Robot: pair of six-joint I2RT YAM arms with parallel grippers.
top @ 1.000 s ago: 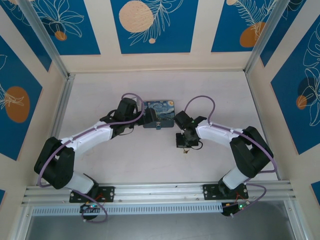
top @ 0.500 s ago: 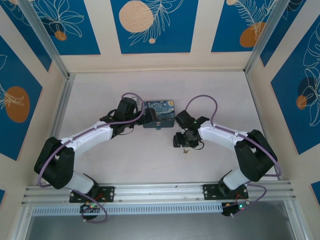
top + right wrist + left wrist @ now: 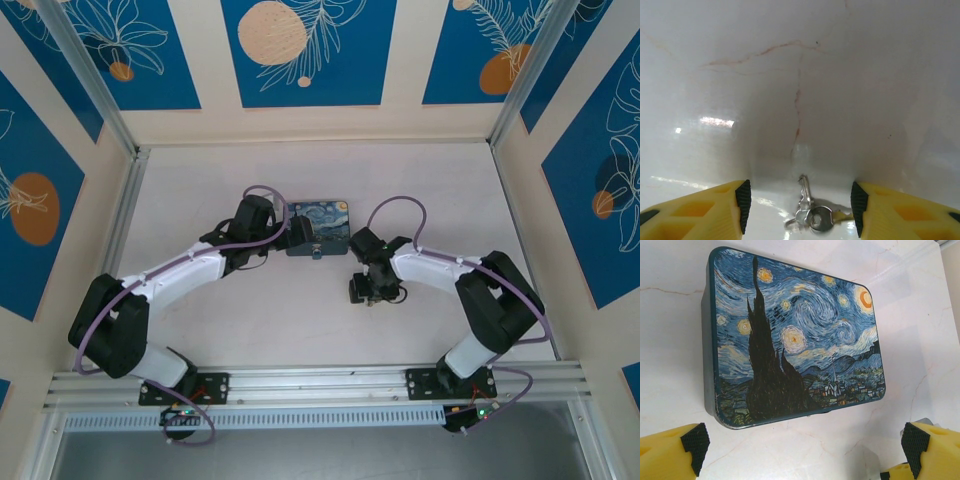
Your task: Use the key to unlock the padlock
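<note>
A small bunch of silver keys, the key (image 3: 810, 212) among them, lies flat on the white table between the yellow fingers of my right gripper (image 3: 799, 200). That gripper is open and neither pad touches the key. From above, the right gripper (image 3: 364, 290) hangs low over that spot. The tiny bluish-silver padlock (image 3: 316, 254) sits at the near edge of the painted box (image 3: 318, 228). My left gripper (image 3: 805, 445) stands wide open just in front of the painted box (image 3: 795, 335), with bare table between its pads (image 3: 695, 444).
The starry-night painted box sits mid-table between the two arms. Aluminium rails (image 3: 300, 384) run along the near edge, and blue-and-cream panel walls (image 3: 300, 60) close in the back and sides.
My right gripper went from shut to open. It shifted only a little and is now low over the key on the table. The left arm has not moved.
</note>
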